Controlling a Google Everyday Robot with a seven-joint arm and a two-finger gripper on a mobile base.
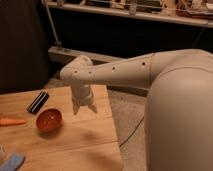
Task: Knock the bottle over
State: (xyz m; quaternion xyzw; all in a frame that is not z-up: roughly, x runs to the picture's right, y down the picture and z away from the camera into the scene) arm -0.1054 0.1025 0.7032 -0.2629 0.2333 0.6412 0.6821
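Over right part of wooden table [75, 146]: gripper [84, 109], pointing down, hanging above tabletop, 2 fingers [75, 109] spread apart, nothing between them.
Item 1: orange-red bowl [49, 120], upright, just left of gripper, not touching it.
Item 2: black flat bar [38, 101], lying behind bowl, left of gripper.
Item 3: orange carrot [11, 121], at left edge, near bowl.
Item 4: blue cloth [12, 161], front-left corner.
Bottle: whereabouts cannot be told.
White arm [120, 72] runs from gripper back toward right.

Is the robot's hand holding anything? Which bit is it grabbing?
Nothing is held. The gripper hangs over the table beside the bowl, its fingers apart with only wood showing between them.
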